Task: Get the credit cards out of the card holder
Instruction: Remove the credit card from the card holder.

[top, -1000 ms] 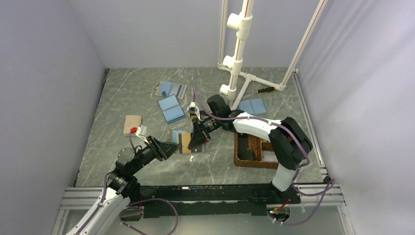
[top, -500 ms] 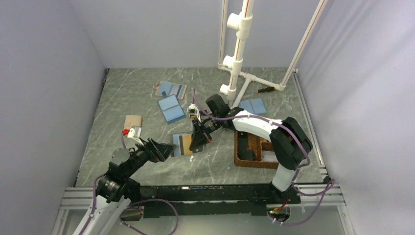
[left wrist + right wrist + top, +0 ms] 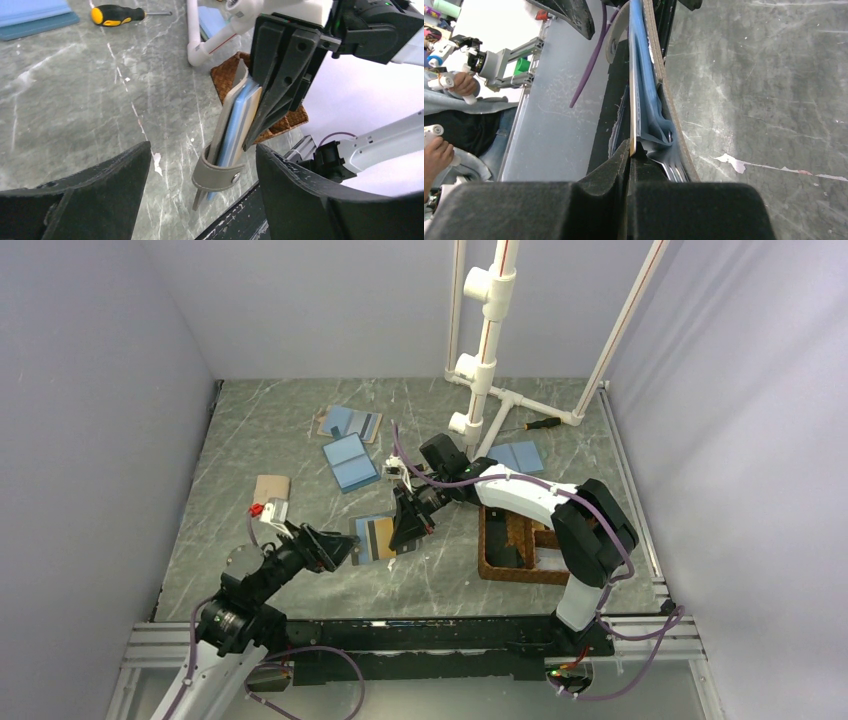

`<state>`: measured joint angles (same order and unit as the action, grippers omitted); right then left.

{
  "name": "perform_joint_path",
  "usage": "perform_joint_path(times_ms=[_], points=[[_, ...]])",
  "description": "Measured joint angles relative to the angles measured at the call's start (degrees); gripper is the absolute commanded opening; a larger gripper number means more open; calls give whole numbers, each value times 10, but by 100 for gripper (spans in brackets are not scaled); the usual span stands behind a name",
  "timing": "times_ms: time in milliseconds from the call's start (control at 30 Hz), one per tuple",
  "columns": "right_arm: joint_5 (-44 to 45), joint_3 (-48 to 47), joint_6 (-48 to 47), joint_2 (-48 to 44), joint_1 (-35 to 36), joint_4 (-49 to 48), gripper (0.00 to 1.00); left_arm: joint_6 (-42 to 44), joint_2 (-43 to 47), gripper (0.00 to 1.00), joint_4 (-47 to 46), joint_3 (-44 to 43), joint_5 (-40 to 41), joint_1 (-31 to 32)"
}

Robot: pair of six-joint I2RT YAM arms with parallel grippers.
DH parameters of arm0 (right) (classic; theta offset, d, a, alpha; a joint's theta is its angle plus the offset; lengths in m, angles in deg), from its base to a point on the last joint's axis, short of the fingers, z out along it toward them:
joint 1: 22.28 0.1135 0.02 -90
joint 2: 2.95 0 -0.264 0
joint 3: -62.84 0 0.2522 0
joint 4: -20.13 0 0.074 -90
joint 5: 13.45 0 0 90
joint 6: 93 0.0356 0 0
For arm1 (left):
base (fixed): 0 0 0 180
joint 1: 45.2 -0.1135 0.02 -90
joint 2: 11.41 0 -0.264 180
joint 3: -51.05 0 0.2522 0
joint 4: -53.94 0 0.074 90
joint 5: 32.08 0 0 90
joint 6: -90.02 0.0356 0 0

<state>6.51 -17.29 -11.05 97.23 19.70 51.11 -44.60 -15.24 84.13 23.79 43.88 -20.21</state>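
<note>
My right gripper (image 3: 405, 522) is shut on the card holder (image 3: 374, 537) and holds it off the table, tilted on edge. In the right wrist view the fingers (image 3: 599, 185) pinch a thin tan-edged leaf of the card holder (image 3: 647, 95), whose inside is light blue. In the left wrist view the card holder (image 3: 234, 125) hangs edge-on with a grey snap strap (image 3: 220, 172) around its lower end. My left gripper (image 3: 202, 150) is open and empty, its jaws on either side of the strap and apart from it. The credit cards cannot be made out separately inside the holder.
A brown wicker tray (image 3: 520, 552) sits right of the holder. Flat blue pieces (image 3: 350, 462) (image 3: 352, 423) (image 3: 516, 456) and a tan one (image 3: 270, 490) lie on the table. A white pipe frame (image 3: 482, 370) and a screwdriver (image 3: 540, 423) stand at the back.
My left arm has moved only slightly, and its gripper has opened wider. My right gripper has turned the holder slightly.
</note>
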Motion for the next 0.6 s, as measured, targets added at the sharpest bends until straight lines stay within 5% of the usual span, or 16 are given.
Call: perform_joint_path(times_ms=[333, 467, 533, 600], points=[[-10, -2, -11, 4, 0, 6, 0, -3, -64, 55, -105, 26, -52, 0], [-10, -2, -14, 4, 0, 9, 0, -7, -93, 26, -144, 33, -68, 0], [-10, -2, -15, 5, 0, 9, 0, -10, -103, 2, -163, 34, -78, 0], [-10, -3, -16, 5, 0, 12, 0, -10, -107, 0, -176, 35, -88, 0]])
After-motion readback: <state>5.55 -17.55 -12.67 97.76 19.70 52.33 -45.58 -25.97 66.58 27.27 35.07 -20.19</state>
